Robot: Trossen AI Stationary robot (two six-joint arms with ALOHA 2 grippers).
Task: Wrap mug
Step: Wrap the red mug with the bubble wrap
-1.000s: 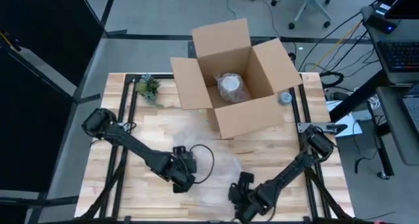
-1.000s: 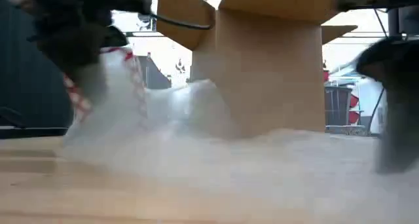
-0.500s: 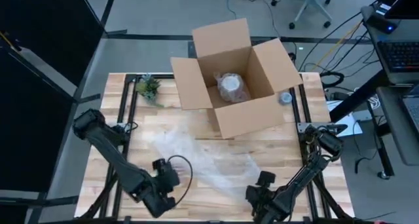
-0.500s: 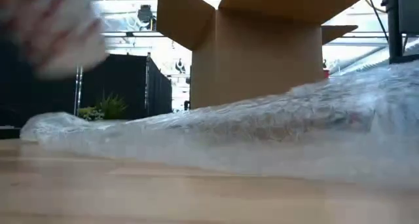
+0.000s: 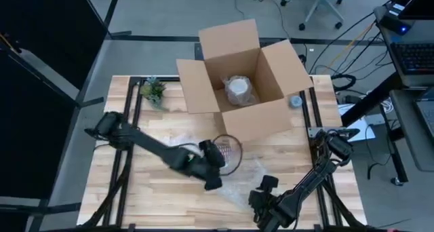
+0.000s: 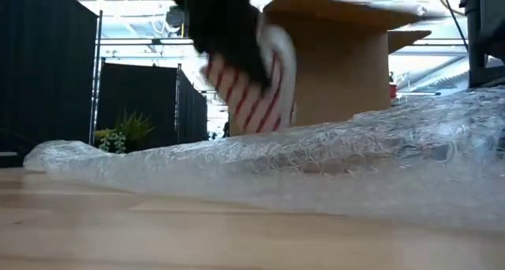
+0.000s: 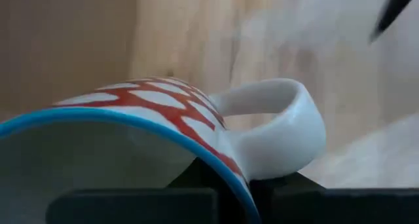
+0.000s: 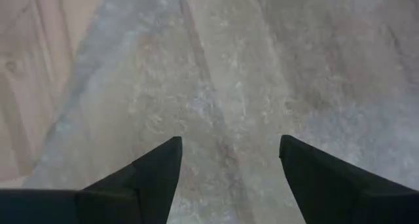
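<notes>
The left gripper [image 5: 215,159] is at the middle of the table [image 5: 135,191], just in front of the near wall of the cardboard box [image 5: 261,123], and it is clamped on the mug [image 5: 228,150]. The mug is white with red stripes, a blue rim and a white handle; in the left wrist view the mug [image 7: 163,119] lies tilted with its mouth toward the camera and its rim pinched at the gripper. In the low view the mug [image 6: 252,84] hangs above the sheet of bubble wrap [image 6: 316,167], clear of it.

The bubble wrap [image 5: 247,174] lies spread on the wood in front of the box, reaching toward the near right part of the table. The right gripper [image 5: 260,199] is low over its near right edge, and the right wrist view shows its two dark fingers [image 8: 157,168] apart, with the bubble wrap [image 8: 262,73] right under them; whether they touch it cannot be told.

The box stands open at the far middle of the table with its flaps up, and inside it sits a bundle wrapped in clear film [image 5: 239,89]. A small green plant [image 5: 154,91] stands at the far left corner, and a small grey round thing [image 5: 296,101] lies just right of the box. No writing or label can be read on any of these
</notes>
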